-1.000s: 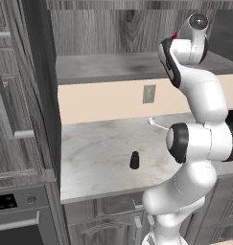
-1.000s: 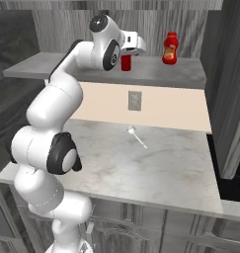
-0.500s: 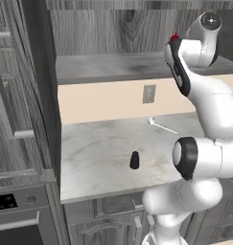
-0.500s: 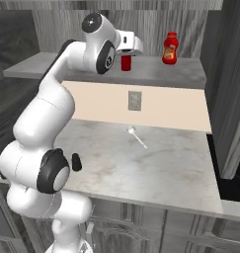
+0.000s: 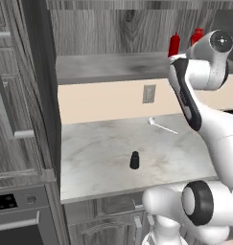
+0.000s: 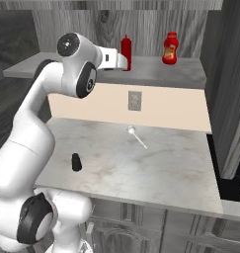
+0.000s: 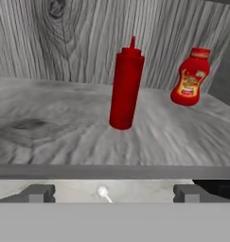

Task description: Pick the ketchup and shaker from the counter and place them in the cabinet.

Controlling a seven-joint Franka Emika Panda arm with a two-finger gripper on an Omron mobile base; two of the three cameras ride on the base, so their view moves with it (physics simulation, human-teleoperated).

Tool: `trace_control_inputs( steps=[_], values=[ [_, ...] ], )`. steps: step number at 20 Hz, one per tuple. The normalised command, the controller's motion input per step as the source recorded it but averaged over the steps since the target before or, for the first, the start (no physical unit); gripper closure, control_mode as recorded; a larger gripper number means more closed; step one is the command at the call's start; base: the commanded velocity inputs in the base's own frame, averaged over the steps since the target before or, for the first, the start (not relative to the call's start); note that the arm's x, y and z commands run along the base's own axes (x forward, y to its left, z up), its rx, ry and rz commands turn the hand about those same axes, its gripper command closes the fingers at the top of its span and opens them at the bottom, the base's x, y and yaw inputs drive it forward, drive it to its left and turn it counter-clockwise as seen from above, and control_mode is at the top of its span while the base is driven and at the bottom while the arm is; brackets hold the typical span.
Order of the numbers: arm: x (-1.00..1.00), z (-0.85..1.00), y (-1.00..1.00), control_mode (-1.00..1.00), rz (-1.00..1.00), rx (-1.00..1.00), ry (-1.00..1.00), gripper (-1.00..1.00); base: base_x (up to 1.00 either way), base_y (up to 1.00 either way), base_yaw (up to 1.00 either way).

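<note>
Standing upright on the cabinet [image 7: 50, 137] shelf, the ketchup [image 7: 126, 86] sits alone, with a squat red bottle [image 7: 189, 77] farther right near the back panel. The gripper [image 7: 109, 193] hangs just in front of the shelf edge, its fingertips [image 7: 37, 193] spread wide apart and holding nothing, clear of the ketchup. Down on the counter [image 6: 156, 168] the shaker [image 6: 76, 162] stands upright near the front left, well apart from a white spoon [image 6: 137, 136] lying close to the far wall below an outlet [image 6: 135, 100].
</note>
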Motion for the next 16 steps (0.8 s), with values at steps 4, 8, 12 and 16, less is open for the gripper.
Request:
trace_control_inputs(
  steps=[4,8,12,16],
  values=[
    [-0.58,-0.27,0.43,-1.0,0.07,0.02,0.0,-1.0,0.0,0.0,0.0],
    [-0.48,-0.32,0.38,-1.0,0.07,0.02,0.0,-1.0,0.0,0.0,0.0],
    [-0.36,-0.33,0.27,-1.0,0.05,0.02,0.0,-1.0,0.0,0.0,0.0],
    [-0.2,-0.43,0.17,-1.0,0.03,0.02,0.03,-1.0,0.0,0.0,0.0]
  ],
)
